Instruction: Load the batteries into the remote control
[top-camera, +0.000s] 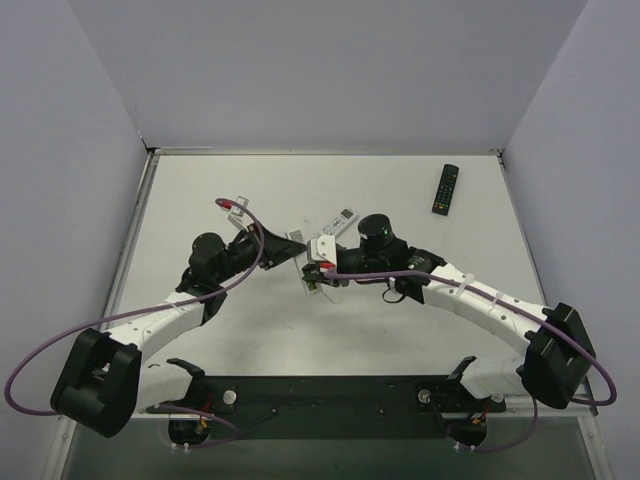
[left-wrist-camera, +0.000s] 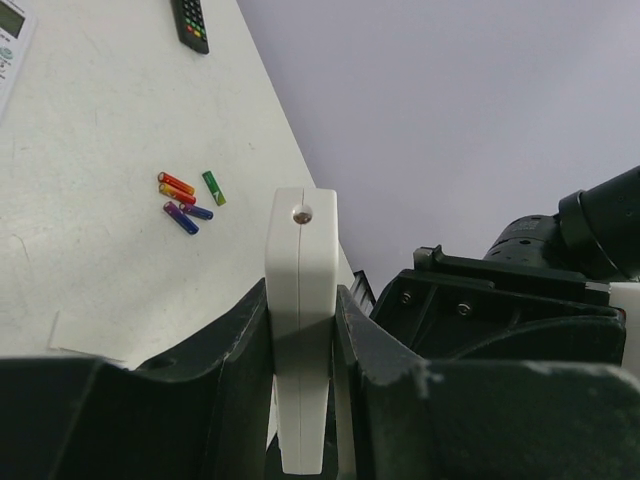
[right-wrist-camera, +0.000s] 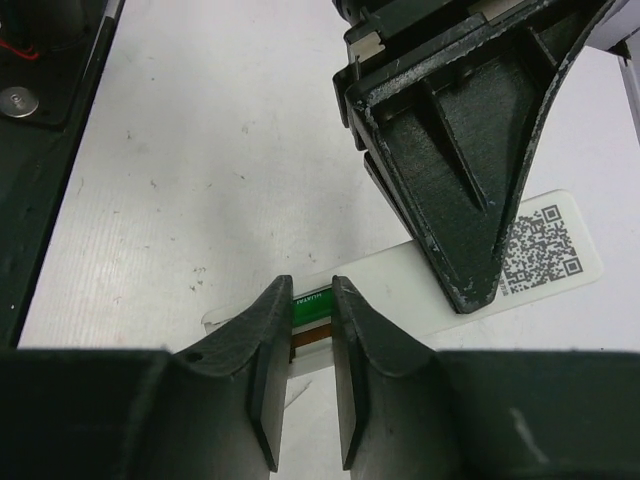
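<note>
My left gripper (left-wrist-camera: 302, 330) is shut on the slim white remote control (left-wrist-camera: 302, 260), holding it on edge well above the table. In the right wrist view the remote (right-wrist-camera: 400, 282) lies across the frame with a QR label, and a left finger (right-wrist-camera: 460, 150) rests on it. My right gripper (right-wrist-camera: 311, 292) is shut on a green battery (right-wrist-camera: 312, 301) at the remote's open end; a brown strip shows just below the cell. A second green battery (left-wrist-camera: 213, 187) lies on the table. In the top view both grippers, left (top-camera: 292, 250) and right (top-camera: 318, 272), meet at mid-table.
Red cells (left-wrist-camera: 177, 186) and blue/purple cells (left-wrist-camera: 187, 214) lie beside the loose green one. A wider white remote with a display (top-camera: 340, 220) sits just behind the grippers. A black remote (top-camera: 445, 188) lies at the back right. The right arm's wrist (left-wrist-camera: 520, 290) is close beside my left gripper.
</note>
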